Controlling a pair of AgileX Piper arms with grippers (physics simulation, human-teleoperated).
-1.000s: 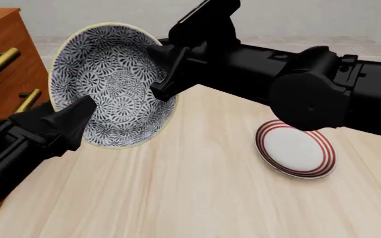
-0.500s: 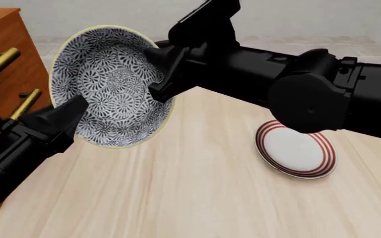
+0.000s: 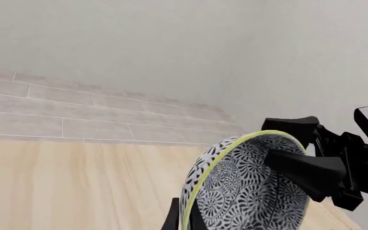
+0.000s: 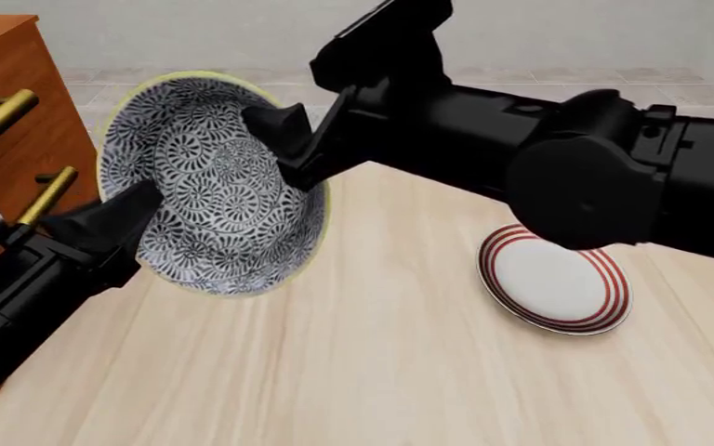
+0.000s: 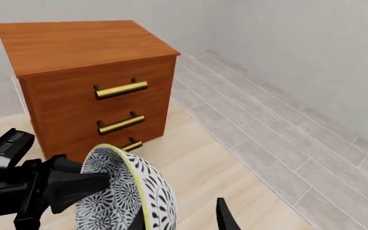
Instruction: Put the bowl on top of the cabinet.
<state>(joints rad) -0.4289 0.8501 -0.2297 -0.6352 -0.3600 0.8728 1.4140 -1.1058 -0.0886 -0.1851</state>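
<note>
The bowl (image 4: 215,184) is up in the air, tipped on its side, just beside the cabinet (image 4: 16,111). Both the left gripper (image 4: 134,209) and right gripper (image 4: 285,139) pinch its rim. Next, I think, it must go higher, over the cabinet top. The front view cuts most of the cabinet off.

Bowl (image 4: 215,181) is hanging tilted above the table (image 4: 370,372), between left gripper (image 4: 127,212) at its near-left rim and right gripper (image 4: 289,139) at its far-right rim. Cabinet (image 4: 10,121) is standing just left of it. Plate (image 4: 556,277) is lying on the table, well right.
</note>
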